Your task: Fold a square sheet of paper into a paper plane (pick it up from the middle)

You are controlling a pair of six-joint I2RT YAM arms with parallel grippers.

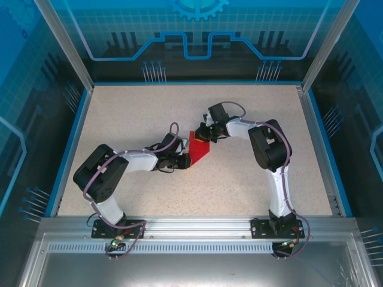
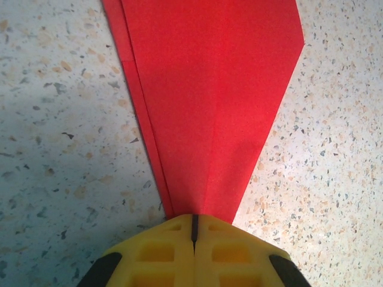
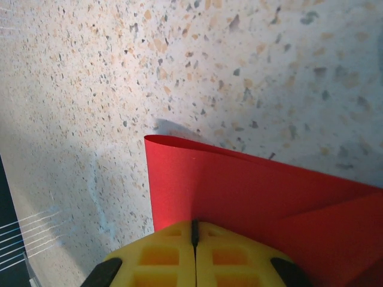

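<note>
From the overhead camera I see the red paper (image 1: 200,149) near the middle of the speckled counter (image 1: 137,113), folded down to a smaller angular shape. Both arms bend inward toward it. My left tool (image 1: 183,160) meets it from the left at its near end, and my right tool (image 1: 206,135) comes onto its far edge from the right, so the paper lies between the two. On the left wrist camera the yellow fingertips (image 2: 161,251) are pressed together with only a thin dark seam between them. The paper's narrow end runs straight into that seam, so I read this tool as closed and pinching the paper at its point. From there the sheet fans out wide across the counter, with a long crease up its middle and a second layer's edge showing as a thin strip along its left side. On the right wrist camera the fingertips (image 3: 158,254) are likewise closed down to a hairline, and the paper enters between them, so that tool is clamped on it as well. Here the far edge of the paper is a soft rolled bend rather than a sharp crease. It stands a little off the counter and throws a small shadow behind it. A slanted fold line crosses the paper on the right of that view.
</note>
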